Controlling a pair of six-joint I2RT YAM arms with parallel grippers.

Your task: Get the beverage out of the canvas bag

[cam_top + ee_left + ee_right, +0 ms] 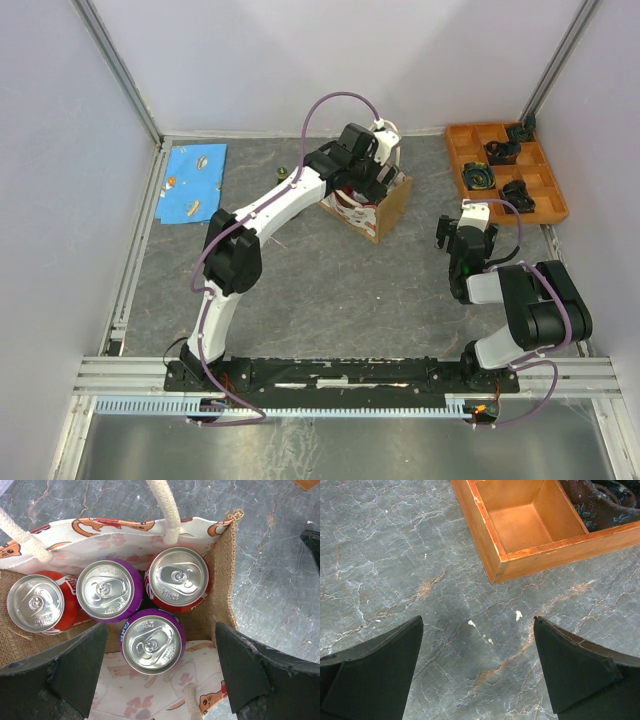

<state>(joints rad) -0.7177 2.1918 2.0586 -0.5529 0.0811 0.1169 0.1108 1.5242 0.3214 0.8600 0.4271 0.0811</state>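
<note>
The canvas bag [385, 212] stands at the table's back centre, tan burlap with white printed panels [115, 540] and rope handles [167, 507]. Several beverage cans stand upright inside. Two are purple [152, 641] [105, 589] and two are red [177, 576] [36, 602]. My left gripper [160, 627] hangs open straight above the bag's mouth. Its fingers [65, 665] flank the nearest purple can from above without touching it. In the top view the left gripper [375, 165] hides the bag's opening. My right gripper [478, 620] is open over bare table, holding nothing.
An orange compartment tray [455, 150] with dark items sits at the back right, its corner [495, 555] just ahead of the right gripper [465, 240]. A blue sheet [193, 182] lies at the back left. A small dark object [283, 172] sits near the left arm.
</note>
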